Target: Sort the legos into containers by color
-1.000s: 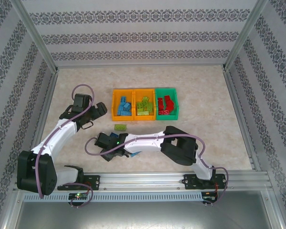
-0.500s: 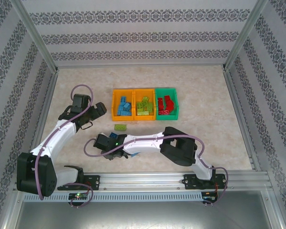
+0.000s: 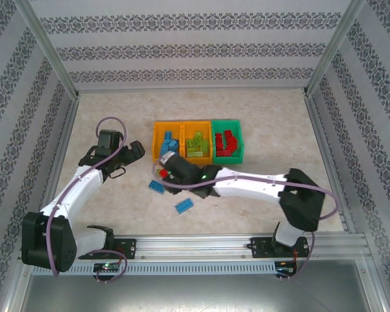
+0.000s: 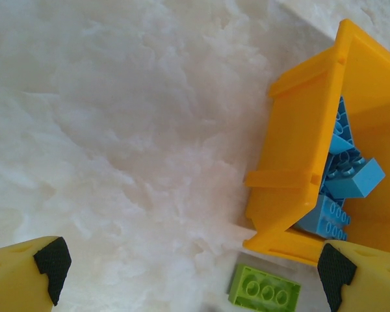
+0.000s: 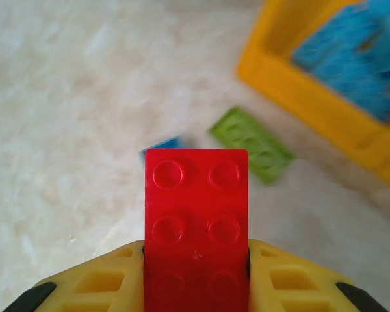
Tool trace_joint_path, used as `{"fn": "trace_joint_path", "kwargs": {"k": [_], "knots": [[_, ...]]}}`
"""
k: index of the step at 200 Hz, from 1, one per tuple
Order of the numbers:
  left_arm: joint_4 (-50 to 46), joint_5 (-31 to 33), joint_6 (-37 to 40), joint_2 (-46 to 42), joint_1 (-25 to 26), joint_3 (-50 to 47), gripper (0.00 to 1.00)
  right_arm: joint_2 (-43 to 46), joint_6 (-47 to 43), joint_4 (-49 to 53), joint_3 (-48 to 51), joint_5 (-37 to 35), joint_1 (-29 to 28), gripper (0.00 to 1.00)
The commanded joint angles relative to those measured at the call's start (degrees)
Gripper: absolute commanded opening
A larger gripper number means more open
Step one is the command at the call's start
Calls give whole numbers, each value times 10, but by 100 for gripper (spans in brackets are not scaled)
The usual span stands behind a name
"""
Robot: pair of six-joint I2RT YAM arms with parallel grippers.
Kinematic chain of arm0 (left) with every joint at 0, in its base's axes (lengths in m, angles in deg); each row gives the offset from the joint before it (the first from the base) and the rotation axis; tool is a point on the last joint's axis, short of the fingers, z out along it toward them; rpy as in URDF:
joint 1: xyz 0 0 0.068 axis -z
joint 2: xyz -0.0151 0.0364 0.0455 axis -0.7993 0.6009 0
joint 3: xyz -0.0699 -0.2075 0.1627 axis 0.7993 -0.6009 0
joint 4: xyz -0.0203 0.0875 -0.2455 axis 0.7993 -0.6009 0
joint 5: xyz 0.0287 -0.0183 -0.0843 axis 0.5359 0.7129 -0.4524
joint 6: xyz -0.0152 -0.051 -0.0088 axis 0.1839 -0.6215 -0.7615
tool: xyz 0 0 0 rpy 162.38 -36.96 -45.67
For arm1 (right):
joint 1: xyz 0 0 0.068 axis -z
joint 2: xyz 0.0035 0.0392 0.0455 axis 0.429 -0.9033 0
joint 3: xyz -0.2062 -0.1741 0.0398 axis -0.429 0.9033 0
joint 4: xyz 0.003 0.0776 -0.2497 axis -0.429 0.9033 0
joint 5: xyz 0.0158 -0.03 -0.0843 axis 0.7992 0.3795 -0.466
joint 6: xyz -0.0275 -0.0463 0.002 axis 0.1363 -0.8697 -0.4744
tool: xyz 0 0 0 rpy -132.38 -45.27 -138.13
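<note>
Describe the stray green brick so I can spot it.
Find the leftmost orange bin, the one holding blue bricks. On the table just off its near corner lies a flat lime green brick; the other loose bricks are blue.

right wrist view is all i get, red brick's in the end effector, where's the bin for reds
Observer: Your red brick belongs in the green bin at the right end of the row; it holds the reds.
Operator: any loose bricks i can't see
Observer: A blue brick lies loose just on the near side of the right arm.
Operator: left arm in my way
Observer: The left end effector hangs open just left of the orange bin, beside the row.
</note>
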Motion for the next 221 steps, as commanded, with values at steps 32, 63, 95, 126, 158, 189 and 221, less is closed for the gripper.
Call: {"fn": "trace_joint_path", "kwargs": {"k": [32, 63, 95, 126, 158, 189, 221], "knots": [[-29, -16, 33, -31, 8, -38, 100, 109, 41, 1, 95, 15, 179, 24], [-35, -9, 44, -40, 48, -54, 100, 113, 41, 32, 89, 31, 279, 24], [-38, 0, 64, -59, 99, -68, 100, 67, 21, 75, 40, 40, 336, 25], [-46, 26, 73, -64, 151, -71, 100, 11, 32, 83, -4, 45, 381, 29], [-50, 45, 83, -45, 193, -72, 100, -51, 22, 98, -69, 62, 396, 32], [-53, 47, 95, -25, 216, -72, 100, -106, 12, 121, -126, 63, 401, 34], [-70, 55, 108, 2, 232, -63, 100, -129, 18, 128, -143, 66, 409, 47]]}}
